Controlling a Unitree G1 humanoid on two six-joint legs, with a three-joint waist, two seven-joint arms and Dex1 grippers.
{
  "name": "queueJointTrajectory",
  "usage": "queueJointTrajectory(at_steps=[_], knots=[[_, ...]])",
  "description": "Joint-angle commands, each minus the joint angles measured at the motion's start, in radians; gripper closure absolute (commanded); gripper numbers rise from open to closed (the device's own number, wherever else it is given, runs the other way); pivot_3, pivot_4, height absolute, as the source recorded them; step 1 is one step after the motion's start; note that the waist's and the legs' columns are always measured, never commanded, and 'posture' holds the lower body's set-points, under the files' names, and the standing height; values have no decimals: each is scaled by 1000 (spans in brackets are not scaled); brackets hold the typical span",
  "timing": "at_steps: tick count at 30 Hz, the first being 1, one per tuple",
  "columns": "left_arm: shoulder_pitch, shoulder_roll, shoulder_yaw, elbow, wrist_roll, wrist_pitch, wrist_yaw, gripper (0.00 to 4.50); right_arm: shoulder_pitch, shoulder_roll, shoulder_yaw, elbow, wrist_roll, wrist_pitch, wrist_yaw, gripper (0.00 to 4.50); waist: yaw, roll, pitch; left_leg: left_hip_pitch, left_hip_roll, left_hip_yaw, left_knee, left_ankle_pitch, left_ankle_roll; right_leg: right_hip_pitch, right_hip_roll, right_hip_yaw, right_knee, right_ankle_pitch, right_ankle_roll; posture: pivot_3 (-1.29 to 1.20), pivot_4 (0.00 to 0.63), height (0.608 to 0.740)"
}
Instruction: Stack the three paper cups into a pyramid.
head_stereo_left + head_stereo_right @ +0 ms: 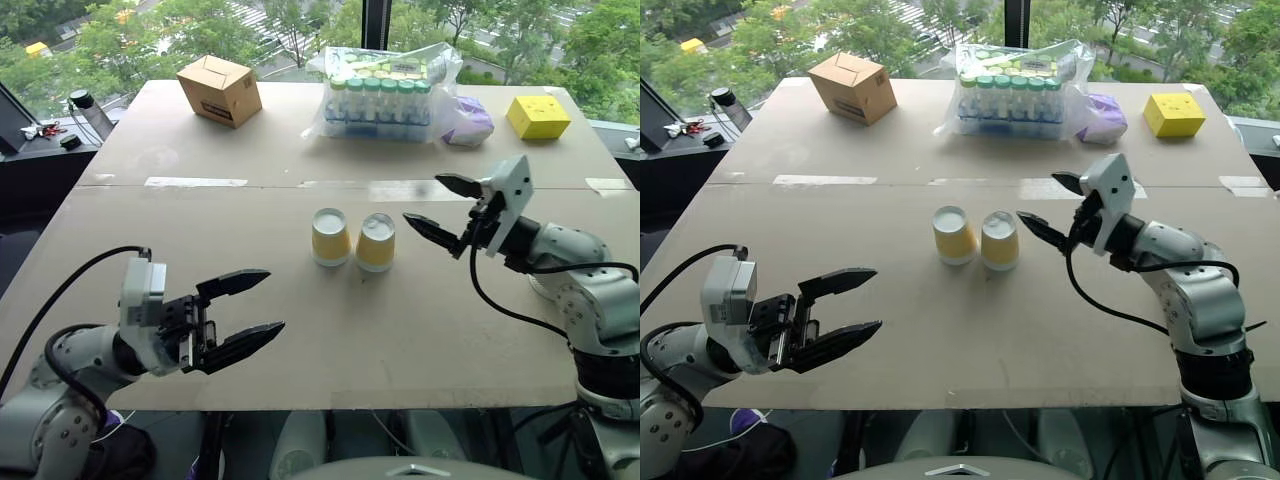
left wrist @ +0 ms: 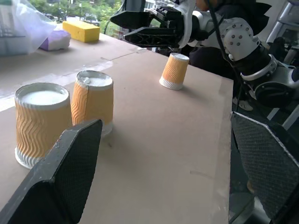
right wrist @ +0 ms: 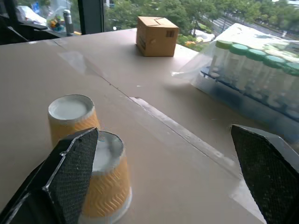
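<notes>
A brown board table [image 1: 400, 340] stands by the window. Near its front edge the left gripper [image 1: 275, 300] hovers, fingers wide apart. Mid-table, two cups [image 1: 331, 237] sit upside down, close side by side. Just right of them the right gripper [image 1: 421, 198] hangs with fingers spread, empty. The third cup [image 2: 174, 71] stands upside down near the table's right edge. I'd grip it by its walls, keep it inverted, and lower it across both bases. Beyond are a cardboard box [image 1: 220, 90] and bagged bottles [image 1: 385, 95].
</notes>
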Motion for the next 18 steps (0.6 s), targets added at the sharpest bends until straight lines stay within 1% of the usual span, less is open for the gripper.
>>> queueJointTrajectory(at_steps=[1, 4, 6, 8, 11, 18], knots=[[-63, 9, -52, -13, -21, 15, -2, 0, 80, -47, -135, -65, -59, 33, -104, 39, -1, 0, 0, 0, 0, 0, 0, 1, -2, 0, 0, 1, 0, 0, 0, 0, 150, 740], [-131, 1, -109, 33, -11, 18, -22, 0, 206, -45, -227, -115, -111, 80, -193, 39, -7, 1, 0, 1, 1, 1, -1, 2, -3, 0, 3, 2, 0, 0, 0, 0, 150, 740], [-146, 1, -133, 59, 0, 11, -47, 0, 277, -21, -251, -166, -112, 109, -224, 39, -15, 1, 0, 1, 1, 1, -2, 2, -3, -1, 4, 3, 0, 0, 0, 0, 150, 740], [-151, 3, -144, 70, 4, 7, -61, 0, 317, 4, -258, -205, -102, 133, -247, 39, -28, 1, 0, 1, 2, 2, -1, 2, -3, -1, 4, 4, 0, 0, 0, 0, 150, 740], [-159, 7, -156, 80, 8, 6, -80, 0, 352, 52, -274, -245, -92, 167, -289, 39, -36, 1, 0, 3, 2, 4, -1, 2, -3, -1, 5, 6, 1, 0, 0, 0, 150, 740], [-165, 22, -152, 106, 17, -1, -136, 0, 395, 159, -319, -247, -82, 169, -370, 39, -22, 1, 0, 2, 1, 4, -1, 2, -3, -1, 7, 5, 1, 0, 0, 0, 150, 740]])
